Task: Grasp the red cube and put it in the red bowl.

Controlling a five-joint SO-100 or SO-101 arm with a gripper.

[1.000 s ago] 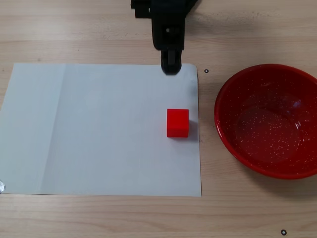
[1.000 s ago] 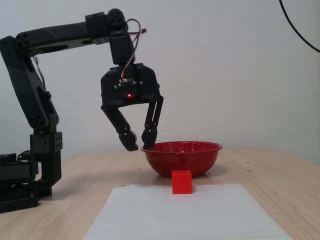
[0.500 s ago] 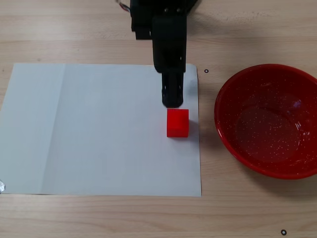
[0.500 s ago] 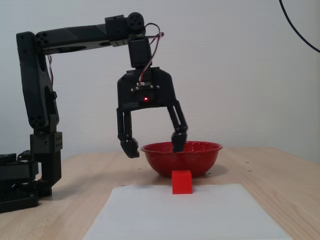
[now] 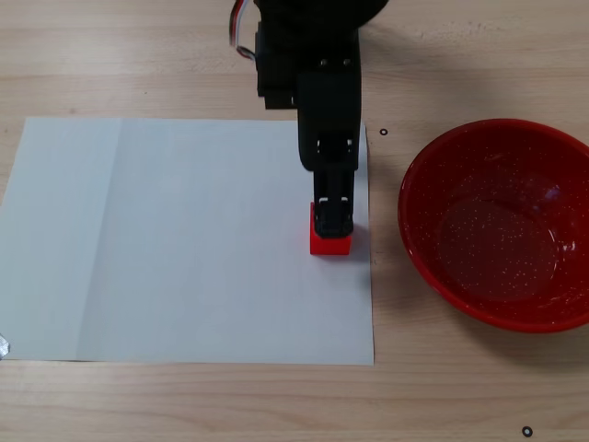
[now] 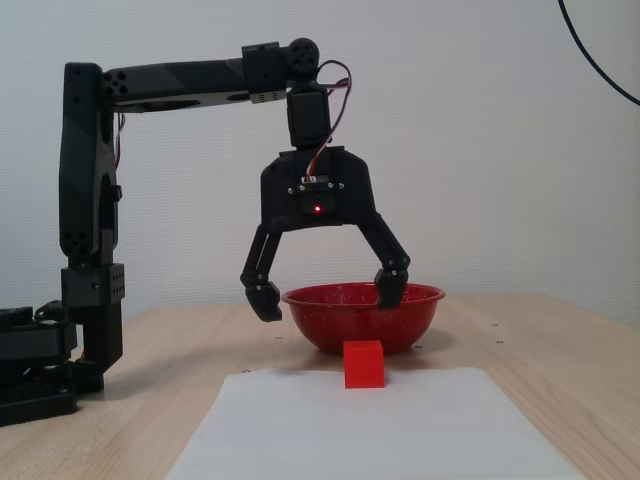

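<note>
Pale wood tabletop (image 5: pixel 184 55) and a blank white wall frame your arm's approach to the pick. Your gripper (image 6: pixel 325 295) hangs with its two fingers spread wide, holding nothing, well above the red cube (image 6: pixel 364 363) in the side-on fixed view. From the top-down fixed view, the gripper (image 5: pixel 332 216) covers the cube's far edge, so you are roughly lined up over it.

The red cube (image 5: pixel 330 243) sits untouched on a white paper sheet (image 5: pixel 184 239), near the sheet's 3 o'clock edge. The red bowl (image 5: pixel 502 226), glossy and speckled white inside, lies empty on the bare wood at 3 o'clock from the cube, apart from the sheet. In the side-on view, the red bowl (image 6: pixel 363 315) stands just behind the cube.

By the look of it, nothing of the task is done: descent, closing on the cube, lifting and carrying to the bowl all remain. Little stands in your way; the path from cube to bowl looks open. The bowl's raised rim is the one thing you will likely need to clear. A black cable (image 6: pixel 600 60) hangs at 1 o'clock against the wall, well away from the work.
</note>
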